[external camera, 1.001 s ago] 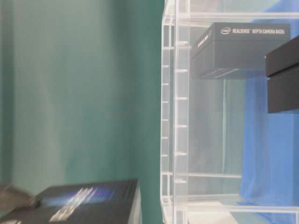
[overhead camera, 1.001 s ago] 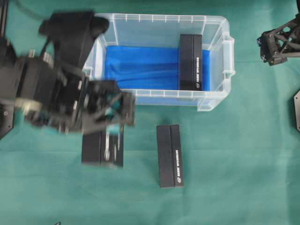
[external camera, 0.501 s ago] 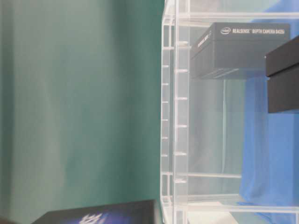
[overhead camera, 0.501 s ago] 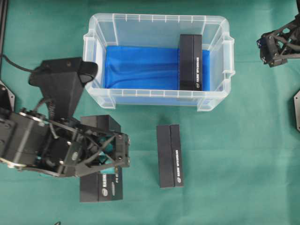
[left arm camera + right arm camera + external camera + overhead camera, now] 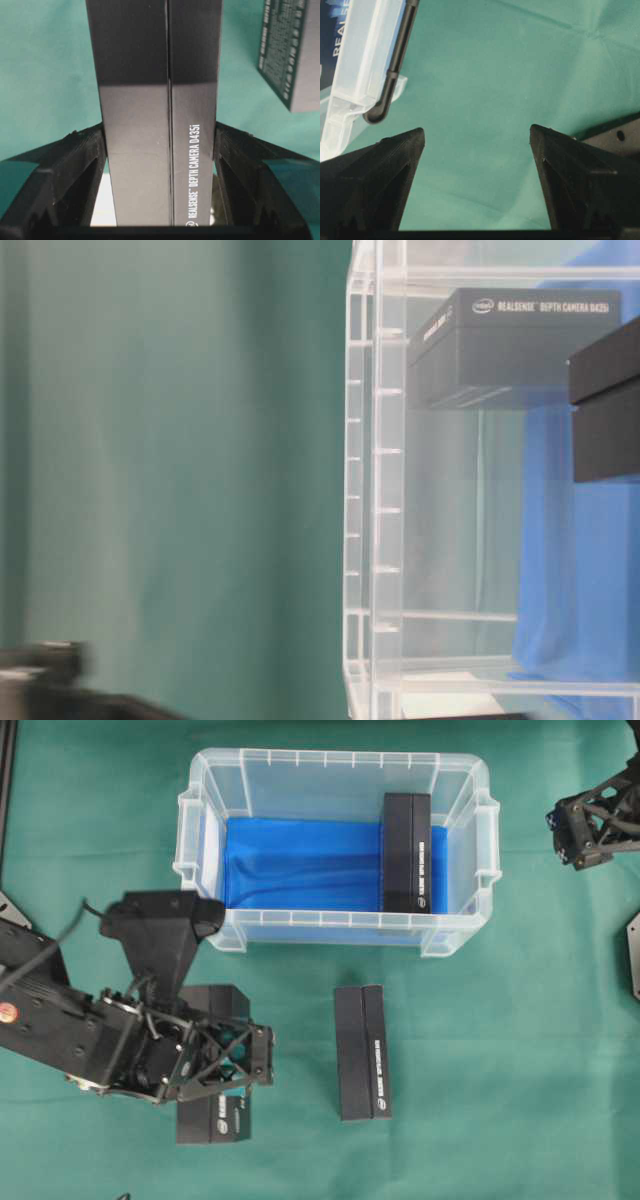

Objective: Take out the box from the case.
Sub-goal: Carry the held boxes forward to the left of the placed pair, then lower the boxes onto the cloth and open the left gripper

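Note:
The case (image 5: pixel 340 758), a clear plastic tub lined with blue cloth, stands at the back of the green table. One black box (image 5: pixel 406 850) lies inside it along the right end, also seen through the wall at table level as the box (image 5: pixel 520 345). My left gripper (image 5: pixel 225 1060) is in front of the case at the left, shut on a second black box (image 5: pixel 212 1125). In the left wrist view both fingers press the long sides of that box (image 5: pixel 160 75). My right gripper (image 5: pixel 477 131) hangs open and empty over bare cloth, beyond the case's right end (image 5: pixel 580 825).
A third black box (image 5: pixel 362 1052) lies on the table in front of the case, right of my left gripper, and shows as the box (image 5: pixel 292 50) in the left wrist view. The case's handle (image 5: pixel 365 75) is at the right wrist view's left edge.
My left arm has carried its box away from the case toward the table's front edge and lower; it has dropped out of the table-level view. The right gripper has barely moved.

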